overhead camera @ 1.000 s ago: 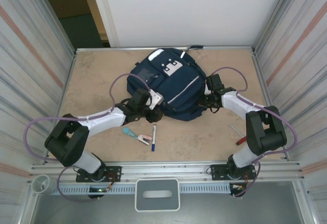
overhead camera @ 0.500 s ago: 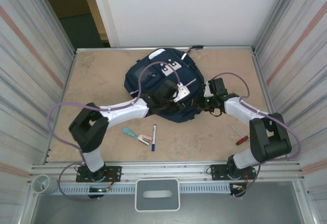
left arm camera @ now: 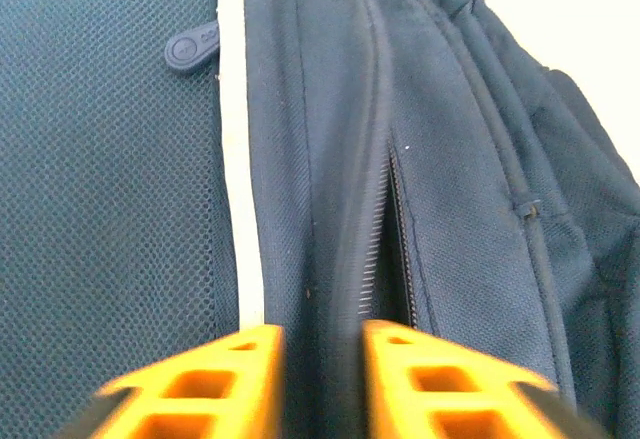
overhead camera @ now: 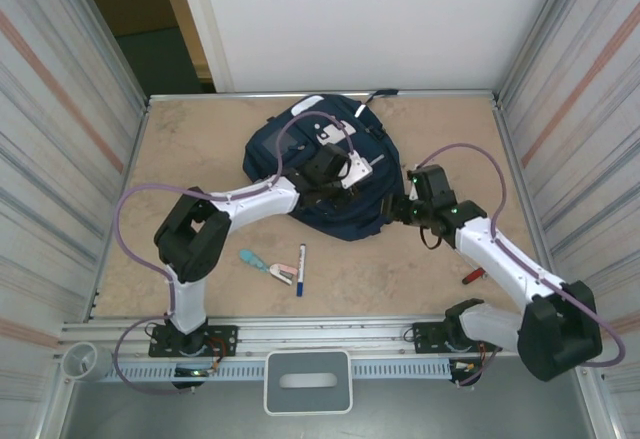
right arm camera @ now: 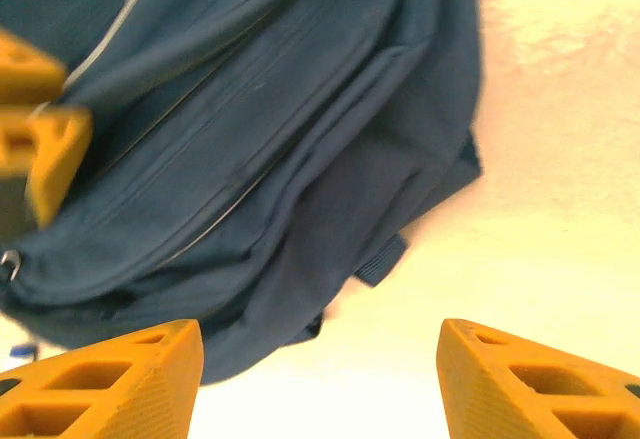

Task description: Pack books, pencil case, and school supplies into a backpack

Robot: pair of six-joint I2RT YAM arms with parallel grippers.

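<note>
The navy backpack [overhead camera: 300, 149] lies flat at the back middle of the table, and its fabric and part-open zip [left arm camera: 400, 229] show close up in the left wrist view. My left gripper [overhead camera: 352, 172] rests on top of the bag, its fingers [left arm camera: 322, 334] narrowed on a raised fold beside the zip. My right gripper [overhead camera: 399, 208] stands wide open [right arm camera: 320, 337] over bare table at the bag's lower right corner [right arm camera: 330, 209], holding nothing. The white marker with a blue cap [overhead camera: 301, 267] and the teal-and-pink stapler-like item [overhead camera: 264, 264] lie in front of the bag. Books and pencil case are out of view.
A red-handled screwdriver [overhead camera: 470, 277] lies at the right, partly under my right forearm. Metal walls close in the table on both sides, and a rail runs along the near edge. Open tabletop lies to the left of the bag and along the front.
My left gripper has reached up and right from the bag's near edge onto its top. My right elbow has swung out toward the front right corner, with the gripper still by the bag's right side.
</note>
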